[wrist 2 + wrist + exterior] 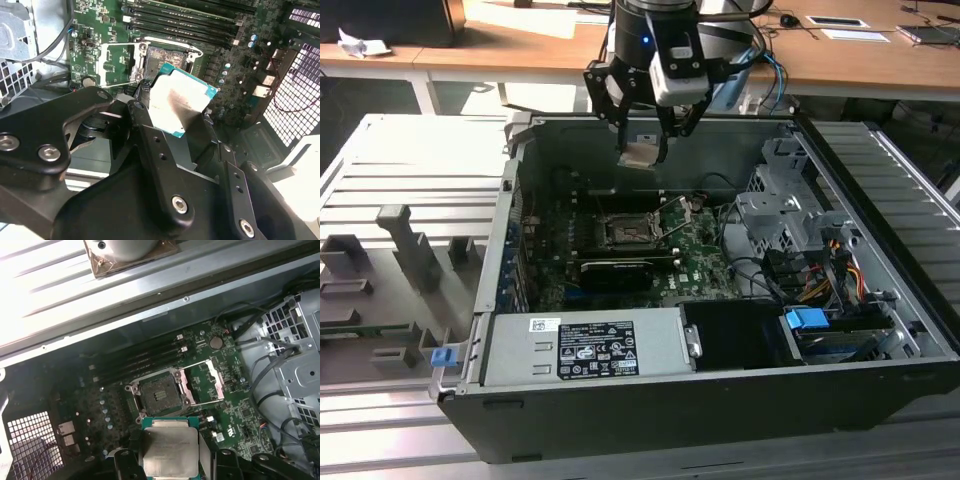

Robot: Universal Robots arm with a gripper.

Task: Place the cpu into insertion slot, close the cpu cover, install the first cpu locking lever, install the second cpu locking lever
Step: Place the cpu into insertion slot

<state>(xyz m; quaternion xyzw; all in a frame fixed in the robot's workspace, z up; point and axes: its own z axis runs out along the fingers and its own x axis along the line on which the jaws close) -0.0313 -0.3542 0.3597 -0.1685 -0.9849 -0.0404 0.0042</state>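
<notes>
In the exterior view's upper middle, my gripper (pixel 643 140) hangs over the open computer case (pixel 720 150). Its two fingers are clamped on the edges of the one cpu (pixel 640 155), well above the one insertion slot (pixel 627 232), and the one cpu cover (pixel 672 222) stands raised at the exterior view's right of the slot. In the second wrist view the cpu (pixel 180 102) shows its pale metal face to the camera, apart from the bare slot (pixel 167 55) and the cover (pixel 140 62). In the first wrist view the cpu (pixel 169 450) looks nearly square, so I cannot tell its long axis; the slot (pixel 157 395) lies uncovered beside the cover (pixel 216 381).
</notes>
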